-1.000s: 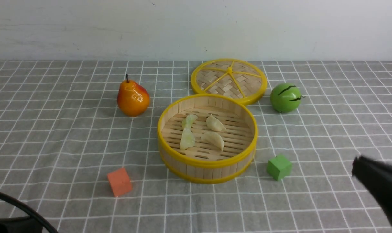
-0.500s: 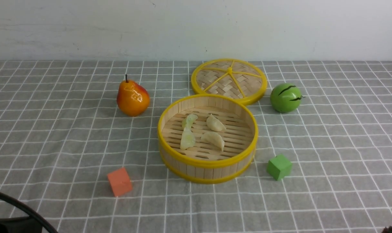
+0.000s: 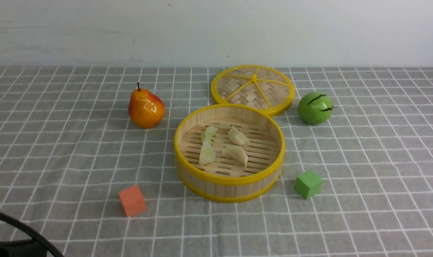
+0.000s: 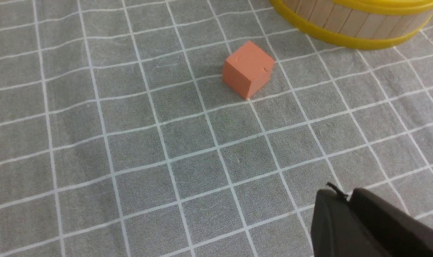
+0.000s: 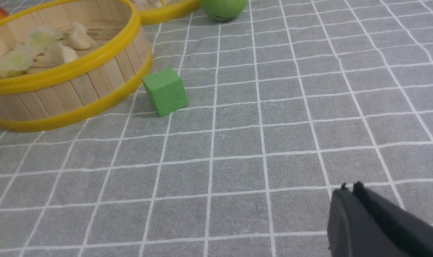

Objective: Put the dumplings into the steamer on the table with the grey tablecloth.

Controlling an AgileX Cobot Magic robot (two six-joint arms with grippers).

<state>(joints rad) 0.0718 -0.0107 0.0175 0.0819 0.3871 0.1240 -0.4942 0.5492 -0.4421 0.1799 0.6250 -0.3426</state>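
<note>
Four dumplings [image 3: 222, 144] inside the steamer [image 3: 229, 181], on its slatted floor: two green toward the left side, two cream toward the right, none touching the wall. Steamer upright at mid-table [image 3: 381, 214], on the grey cloth [image 3: 59, 160].

Left claw [image 4: 347, 197] pressed together, empty, hovering over bare cloth. Ahead of it, well apart, an orange cube [image 4: 248, 69]; beyond the cube, the steamer's lower yellow rim [image 4: 345, 37], with a clear strip of cloth between cube and rim. Open cloth between claw and cube, and wide open cloth off to the cube's far side. In the front view, only a dark cable and a bit of housing at the near left corner.

Right claw [image 5: 348, 189] pressed together, empty, out of the front view, over bare cloth in its wrist view. Ahead of it, well apart, a green cube [image 5: 165, 91], just beside the steamer wall [image 5: 70, 91] but not touching. Past the cube, farther off, a green ball [image 5: 223, 7] and the edge of a woven lid [image 5: 166, 14]. Dumplings visible over the near rim [image 5: 41, 39]. Broad free cloth between claw and cube and along the whole side away from the steamer.

Lid [image 3: 253, 88] flat behind the steamer, rims nearly meeting. Ball [image 3: 315, 107] just beside the lid, apart. Pear [image 3: 146, 107] upright beyond the steamer on the left, apart. Far cloth edge against a pale wall.
</note>
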